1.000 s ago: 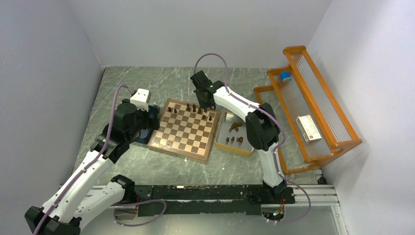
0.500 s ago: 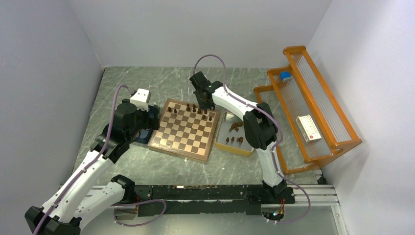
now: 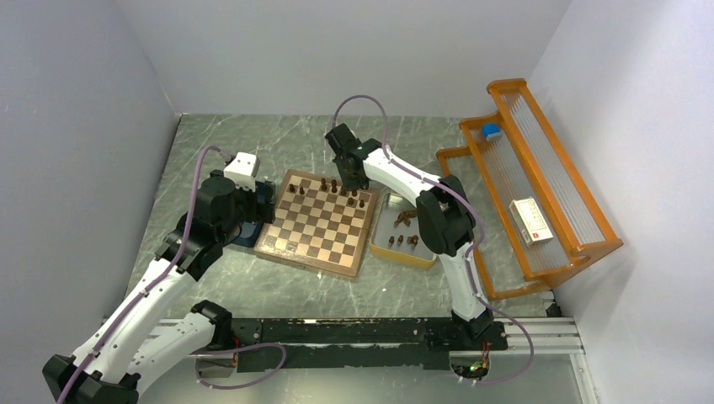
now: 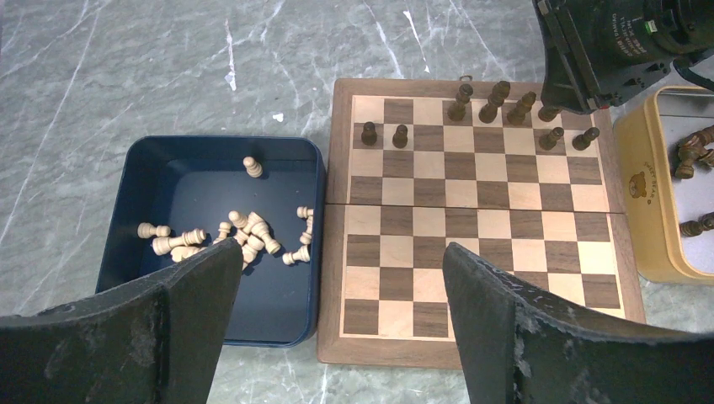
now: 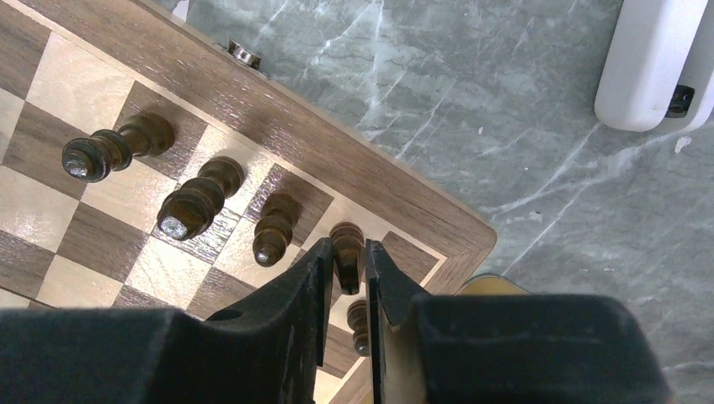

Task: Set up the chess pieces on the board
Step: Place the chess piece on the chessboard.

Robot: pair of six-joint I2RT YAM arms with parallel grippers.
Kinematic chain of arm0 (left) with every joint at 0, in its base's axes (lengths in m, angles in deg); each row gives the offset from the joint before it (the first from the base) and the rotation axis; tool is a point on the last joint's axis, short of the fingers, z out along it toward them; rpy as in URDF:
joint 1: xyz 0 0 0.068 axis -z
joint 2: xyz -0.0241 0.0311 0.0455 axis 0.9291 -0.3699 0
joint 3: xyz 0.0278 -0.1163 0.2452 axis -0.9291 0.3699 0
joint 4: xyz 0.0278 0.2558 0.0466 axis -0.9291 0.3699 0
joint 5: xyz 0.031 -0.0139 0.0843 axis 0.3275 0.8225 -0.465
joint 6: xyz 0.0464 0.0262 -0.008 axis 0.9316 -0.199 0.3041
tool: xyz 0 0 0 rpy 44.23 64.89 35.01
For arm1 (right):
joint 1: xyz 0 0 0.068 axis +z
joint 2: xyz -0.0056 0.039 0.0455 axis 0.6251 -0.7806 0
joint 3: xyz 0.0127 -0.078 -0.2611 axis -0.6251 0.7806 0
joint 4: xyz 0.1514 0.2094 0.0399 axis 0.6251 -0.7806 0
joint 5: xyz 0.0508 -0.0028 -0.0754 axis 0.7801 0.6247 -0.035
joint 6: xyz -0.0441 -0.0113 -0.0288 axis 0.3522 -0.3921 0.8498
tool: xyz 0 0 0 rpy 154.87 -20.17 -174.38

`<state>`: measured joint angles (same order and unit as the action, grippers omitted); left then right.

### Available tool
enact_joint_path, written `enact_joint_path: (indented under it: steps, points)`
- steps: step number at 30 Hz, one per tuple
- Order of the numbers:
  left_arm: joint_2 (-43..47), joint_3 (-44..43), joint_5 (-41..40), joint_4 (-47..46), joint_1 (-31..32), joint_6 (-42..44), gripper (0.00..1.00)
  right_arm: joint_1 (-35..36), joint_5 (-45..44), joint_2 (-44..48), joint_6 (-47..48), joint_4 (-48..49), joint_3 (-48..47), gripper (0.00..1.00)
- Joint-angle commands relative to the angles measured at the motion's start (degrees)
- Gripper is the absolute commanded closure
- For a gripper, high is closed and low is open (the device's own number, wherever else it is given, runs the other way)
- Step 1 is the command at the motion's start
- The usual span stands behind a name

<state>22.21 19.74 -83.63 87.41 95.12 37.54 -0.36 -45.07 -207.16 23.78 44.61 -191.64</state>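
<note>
Seemingly a placing step: the right tool flanks a dark chess piece at a corner of the board. Whether it pinches the piece, I cannot tell. Next it should lift straight clear.

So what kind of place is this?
Probably a robot lab's test booth: plain walls box in a marbled table, and a left arm and right arm are bolted to a rail, facing a chessboard.
</note>
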Motion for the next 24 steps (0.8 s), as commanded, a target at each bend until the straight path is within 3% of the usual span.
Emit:
enact_joint_path:
  steps: [1, 16, 24]
  points:
    - [0.6, 0.1, 0.4, -2.4, 0.1, 0.5, 0.07, 0.3, -0.9, -1.2, 0.0, -1.6, -2.5, 0.75]
    - [0.5, 0.1, 0.5, -2.4, 0.2, 0.6, 0.07, 0.3, -0.5, 1.4, -0.3, -0.9, -3.1, 0.69]
    - [0.3, 0.1, 0.6, -2.2, 0.1, 0.6, 0.07, -0.9, 2.0, 9.9, -1.8, 2.2, 3.3, 0.66]
